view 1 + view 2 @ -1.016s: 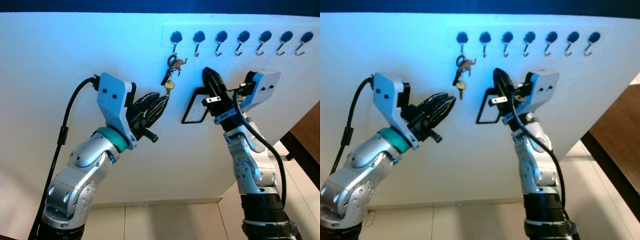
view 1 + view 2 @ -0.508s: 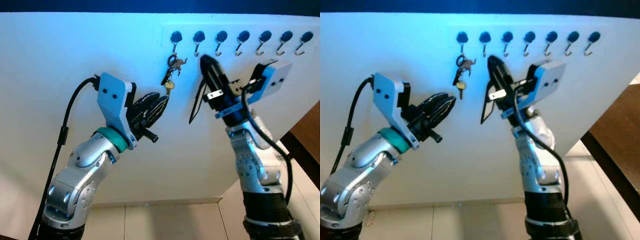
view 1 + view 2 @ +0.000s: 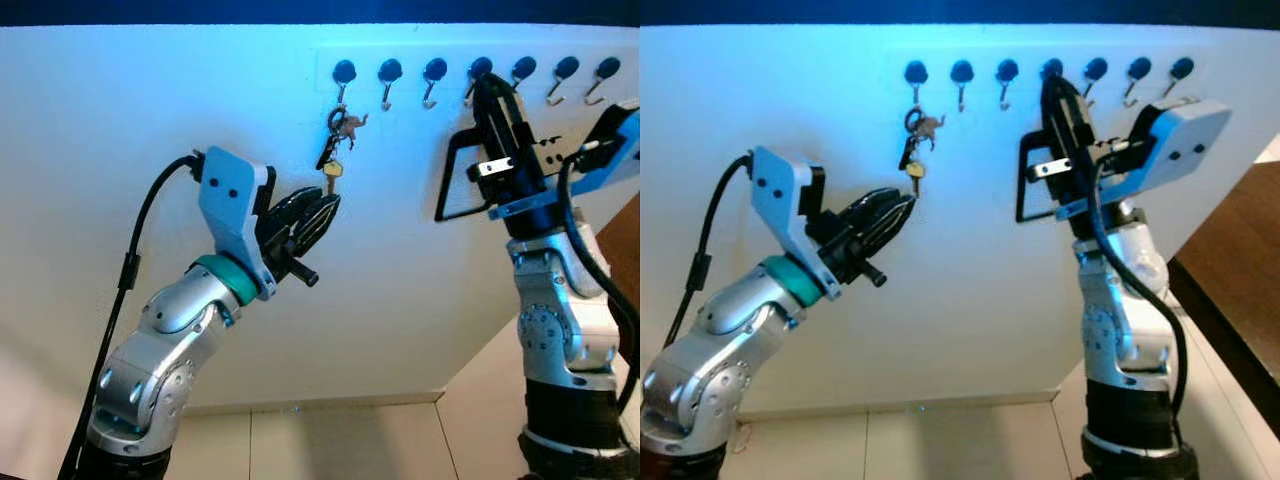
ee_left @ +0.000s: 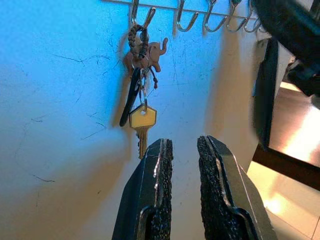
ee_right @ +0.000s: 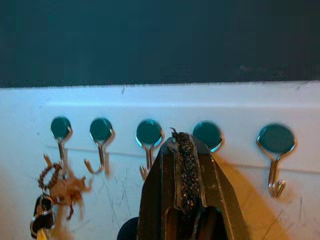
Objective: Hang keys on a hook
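A key bunch (image 3: 336,143) with a brown elephant charm, a black fob and a yellow key (image 4: 142,121) hangs from the leftmost hook (image 3: 343,74) of a hook row on the white wall. My left gripper (image 3: 326,207) sits just below the keys. It is open by a narrow gap, and its fingers (image 4: 159,165) hold nothing. My right gripper (image 3: 486,88) is raised at the fourth hook (image 5: 207,134), shut on nothing, with a stiff black frame at its side. Rough padding shows between its pressed fingers.
Three bare hooks (image 3: 567,70) continue to the right of my right gripper. A dark band (image 5: 150,40) runs above the white wall. Tiled floor (image 3: 330,445) lies below, and a brown wooden edge (image 3: 1240,230) stands at the far right.
My right gripper has swung up and to the right with the frame, from near the second hook to the fourth hook. The left arm and the keys stay put.
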Robot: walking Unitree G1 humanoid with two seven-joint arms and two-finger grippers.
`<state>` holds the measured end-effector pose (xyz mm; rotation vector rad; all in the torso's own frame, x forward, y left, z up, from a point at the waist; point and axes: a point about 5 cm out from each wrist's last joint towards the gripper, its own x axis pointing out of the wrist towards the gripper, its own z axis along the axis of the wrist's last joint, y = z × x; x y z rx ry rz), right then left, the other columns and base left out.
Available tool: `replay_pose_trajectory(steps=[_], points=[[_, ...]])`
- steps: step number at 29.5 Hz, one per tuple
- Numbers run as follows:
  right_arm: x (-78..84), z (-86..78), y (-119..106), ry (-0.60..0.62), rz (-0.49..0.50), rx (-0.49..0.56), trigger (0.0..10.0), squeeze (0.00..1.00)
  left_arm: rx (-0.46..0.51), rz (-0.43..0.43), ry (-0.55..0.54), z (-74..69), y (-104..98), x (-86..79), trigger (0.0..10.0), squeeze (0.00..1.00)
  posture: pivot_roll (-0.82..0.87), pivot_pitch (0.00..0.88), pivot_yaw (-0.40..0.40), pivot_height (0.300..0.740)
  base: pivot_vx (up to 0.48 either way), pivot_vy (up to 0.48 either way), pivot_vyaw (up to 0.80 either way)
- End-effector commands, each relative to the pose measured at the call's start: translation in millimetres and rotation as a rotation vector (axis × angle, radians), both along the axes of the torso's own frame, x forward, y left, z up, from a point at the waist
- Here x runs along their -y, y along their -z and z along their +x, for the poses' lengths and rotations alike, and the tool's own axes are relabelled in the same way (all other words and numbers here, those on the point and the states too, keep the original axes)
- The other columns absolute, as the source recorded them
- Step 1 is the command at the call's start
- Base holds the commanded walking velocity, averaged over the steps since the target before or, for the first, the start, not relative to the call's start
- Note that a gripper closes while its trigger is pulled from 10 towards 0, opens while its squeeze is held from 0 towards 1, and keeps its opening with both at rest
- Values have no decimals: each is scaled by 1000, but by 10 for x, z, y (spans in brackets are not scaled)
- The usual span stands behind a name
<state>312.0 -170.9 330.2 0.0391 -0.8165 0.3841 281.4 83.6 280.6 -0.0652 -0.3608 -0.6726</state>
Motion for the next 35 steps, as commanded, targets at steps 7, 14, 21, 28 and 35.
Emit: replay_pose_trajectory(steps=[7,14,21,28,35], points=[[-107,90,16,-37,-15,-8,10000,0,-5,6,3,-11,19,-11,10000,0,74,133,108,740,0,0,0],[-178,93,-48,-85,-7,14,10000,0,-1,4,5,-21,15,4,10000,0,81,129,102,740,0,0,0],[-199,80,-69,-106,-6,28,10000,0,-2,5,4,-24,18,0,10000,0,80,126,102,740,0,0,0],[-192,125,-61,-82,-5,23,10000,0,0,5,9,-21,12,10,10000,0,81,124,102,740,0,0,0],[-168,220,11,-47,-3,-11,10000,0,1,6,5,-22,7,1,10000,0,89,125,103,740,0,0,0]])
